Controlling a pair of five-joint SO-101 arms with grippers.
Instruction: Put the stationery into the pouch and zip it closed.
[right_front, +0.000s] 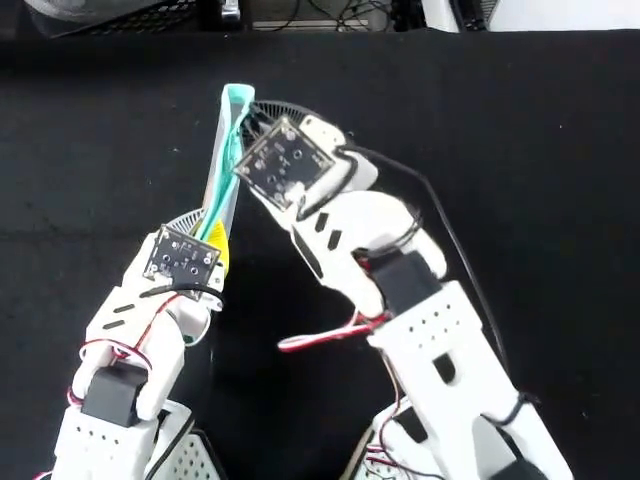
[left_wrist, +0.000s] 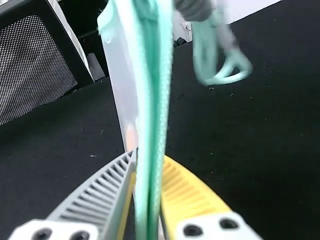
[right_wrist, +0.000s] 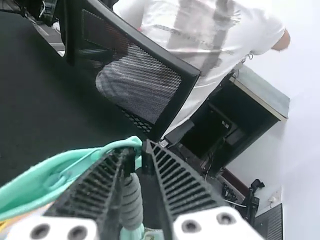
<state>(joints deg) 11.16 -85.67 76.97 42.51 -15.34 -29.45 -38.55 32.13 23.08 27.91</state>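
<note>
Zipping step, pouch (right_front: 224, 160) held edge-up between both arms.
My left jaws clamp the pouch's near end above the counter (right_front: 520, 150); my right jaws are shut on the grey zip pull (right_wrist: 131, 200) at the far end. Next, I judge, a straight draw along the zip while the left holds firm. The right wrist view shows that pinch; from above a camera board (right_front: 285, 162) covers it.

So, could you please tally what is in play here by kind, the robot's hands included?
Pouches: 1, the teal pouch
Hands: 2, the left hand and the right hand, both closed on the teal pouch
Total: 3
</note>
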